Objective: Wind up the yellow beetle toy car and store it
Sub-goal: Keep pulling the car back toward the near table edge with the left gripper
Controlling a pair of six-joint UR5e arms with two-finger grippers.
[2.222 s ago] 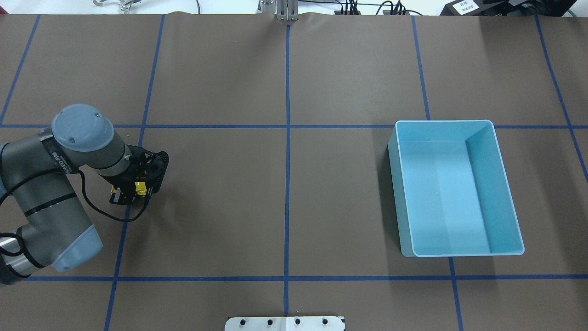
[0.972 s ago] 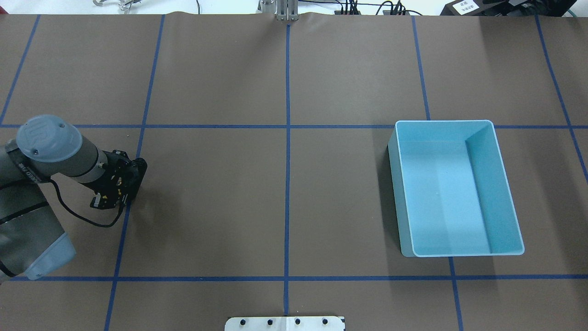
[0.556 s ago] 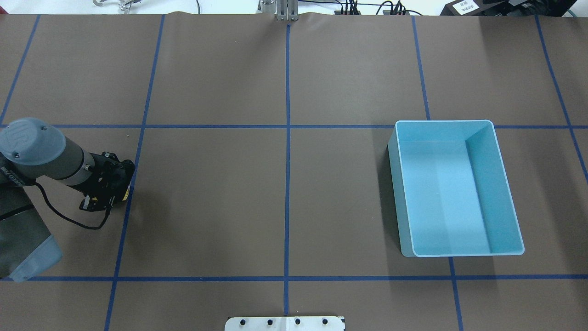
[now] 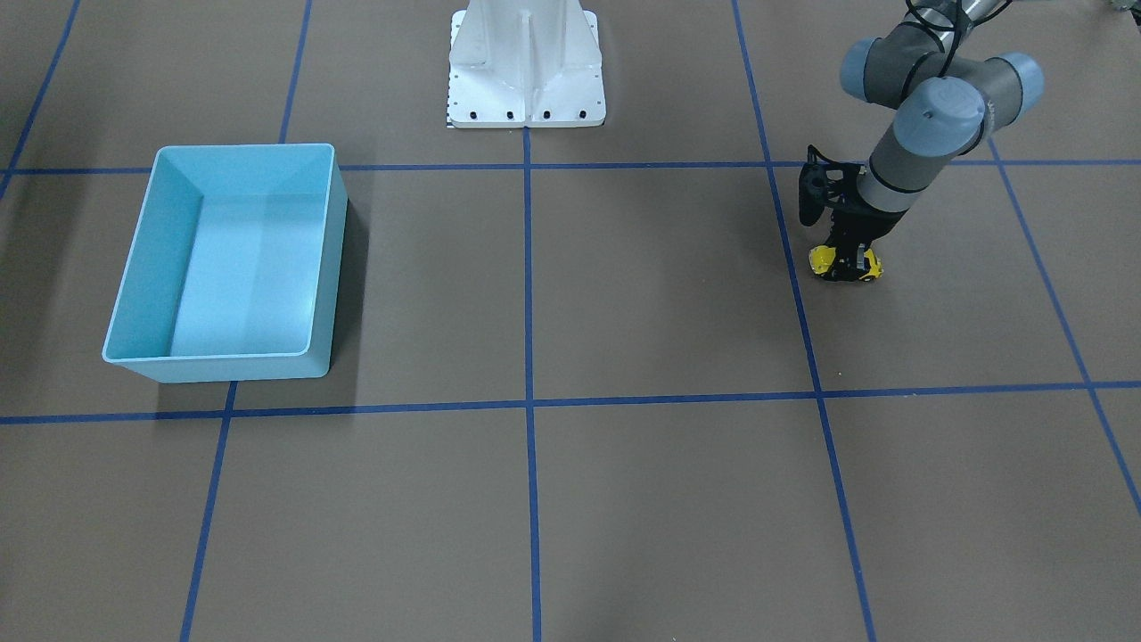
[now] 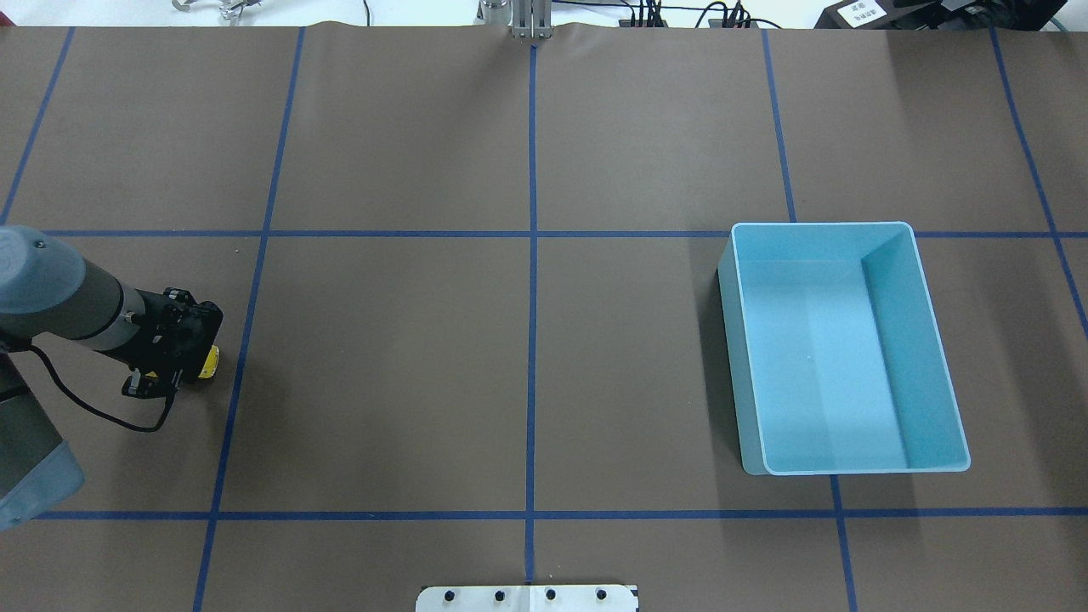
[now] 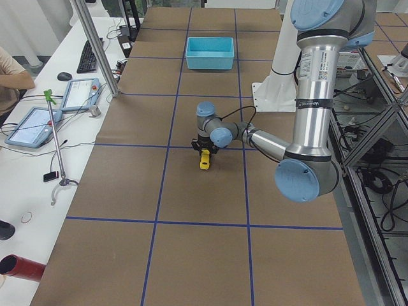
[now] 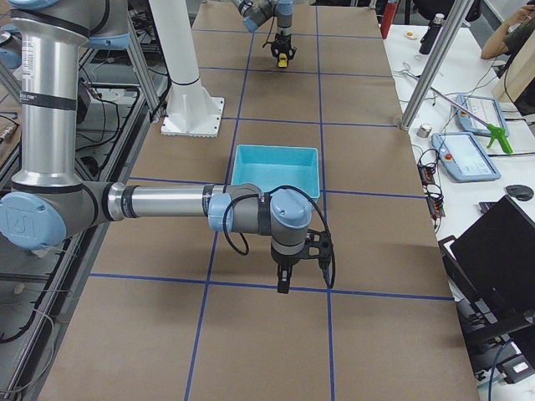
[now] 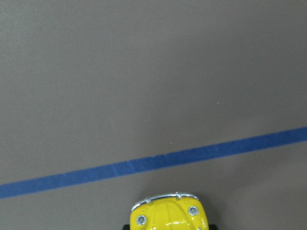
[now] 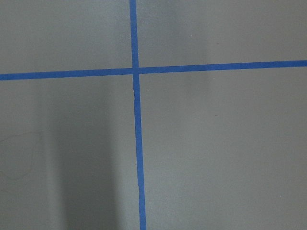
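Only one yellow car (image 8: 168,216) in left jaws' pinch, one blue bin (image 5: 918,357); right jaws unclear.

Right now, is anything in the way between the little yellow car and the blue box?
No, nothing visible. The yellow car, held in the left hand, has only brown table and blue tape lines between it and the blue box.

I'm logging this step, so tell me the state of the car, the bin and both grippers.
Car: upright, clamped across its middle.
Bin: upright, empty.
Left gripper: shut on the car.
Right gripper: pointing down; cannot tell whether open or shut.
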